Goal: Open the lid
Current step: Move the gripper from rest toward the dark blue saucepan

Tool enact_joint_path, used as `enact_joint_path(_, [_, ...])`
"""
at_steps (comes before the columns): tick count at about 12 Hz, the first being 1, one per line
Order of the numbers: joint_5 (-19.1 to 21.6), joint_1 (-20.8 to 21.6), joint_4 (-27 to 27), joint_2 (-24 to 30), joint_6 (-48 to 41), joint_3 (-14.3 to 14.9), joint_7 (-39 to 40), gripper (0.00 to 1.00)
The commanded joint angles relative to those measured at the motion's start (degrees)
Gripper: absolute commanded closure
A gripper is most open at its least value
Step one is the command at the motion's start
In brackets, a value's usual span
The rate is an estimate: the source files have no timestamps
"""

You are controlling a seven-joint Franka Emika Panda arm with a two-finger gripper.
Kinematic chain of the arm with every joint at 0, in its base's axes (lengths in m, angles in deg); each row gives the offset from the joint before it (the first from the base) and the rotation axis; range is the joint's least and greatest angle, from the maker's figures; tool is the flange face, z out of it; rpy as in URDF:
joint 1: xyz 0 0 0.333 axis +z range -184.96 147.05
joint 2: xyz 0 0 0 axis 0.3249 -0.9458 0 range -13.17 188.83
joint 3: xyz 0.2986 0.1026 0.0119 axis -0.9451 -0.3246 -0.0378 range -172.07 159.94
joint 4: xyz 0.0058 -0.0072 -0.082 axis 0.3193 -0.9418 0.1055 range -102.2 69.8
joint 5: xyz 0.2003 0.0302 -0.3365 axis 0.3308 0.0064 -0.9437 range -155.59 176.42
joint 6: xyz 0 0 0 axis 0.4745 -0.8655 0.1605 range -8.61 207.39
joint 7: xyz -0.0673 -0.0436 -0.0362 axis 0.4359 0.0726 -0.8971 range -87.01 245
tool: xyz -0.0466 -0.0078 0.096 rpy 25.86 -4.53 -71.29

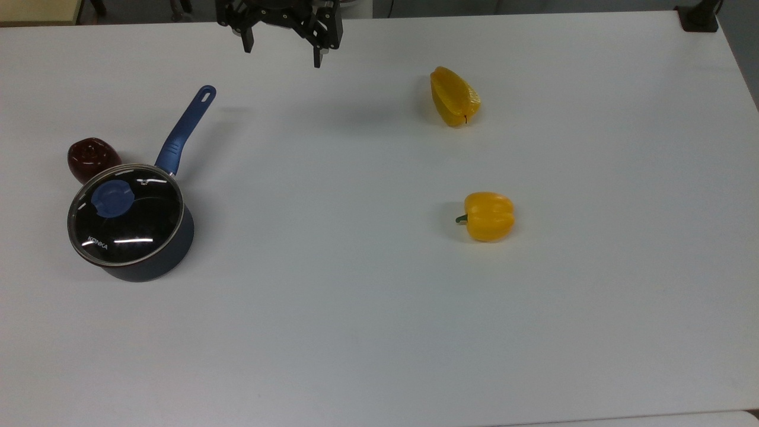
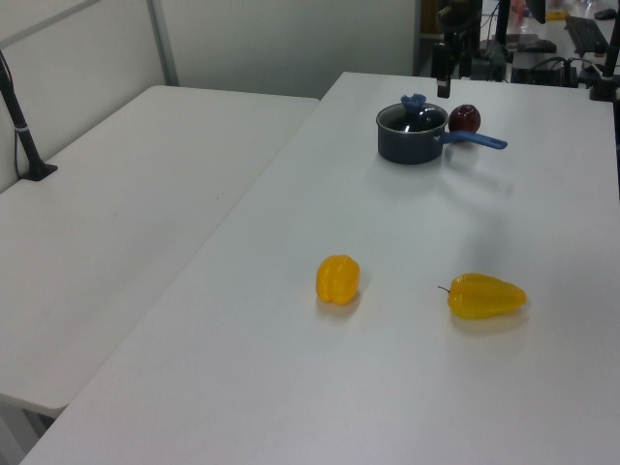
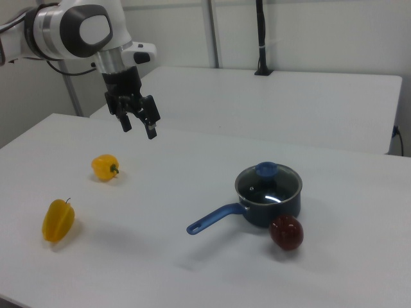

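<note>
Red fruit (image 1: 92,158): a dark red, apple-like piece is seen touching or just beside the saucepan wall at the top view's far left; a sideways shove of the pan could set it rolling.
Saucepan (image 1: 155,255): the dark blue pan stands upright on the white worktop (image 1: 356,296), its long handle (image 1: 185,129) pointed toward the top view's upper right. Nothing can be made out inside through the glass; the interior reads as dark and apparently empty.
Lid (image 1: 142,228): the clear glass disc is seated flat on the pan mouth, metal rim all round, the blue knob (image 1: 112,198) standing off-centre toward the top view's upper left, "KONKA" lettering near the lower left edge. It is judged not yet lifted.
Tool (image 1: 283,52): the fingers are held apart and nothing is gripped; it hangs above the worktop near the top view's upper edge, well apart from the pan.
Risk, grasp: the knob is low and rounded, so a shallow or off-centre pinch could be expected to slip.
Risk, lift: a tilted pull could drag the rim against the pan and shift the whole pan, or let the glass drop.
Risk, approach: the raised handle lies between tool and knob and could be clipped on a low path.
Yellow peppers: one (image 1: 453,96) and another (image 1: 488,216) lie well to the top view's right, clear of the work.
</note>
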Motion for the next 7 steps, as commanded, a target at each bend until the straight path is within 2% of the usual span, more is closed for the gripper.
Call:
enact_joint_path(1, [1.0,0.1,-0.6,1.0,0.4,0.1,1.0,0.00])
enact_joint_path(5, [0.4,-0.6,-0.5,1.3,0.4,0.2,0.7,0.00])
enact_joint_path(7, [0.1,-1.3,-0.4,1.1,2.1,1.3,0.7,0.00])
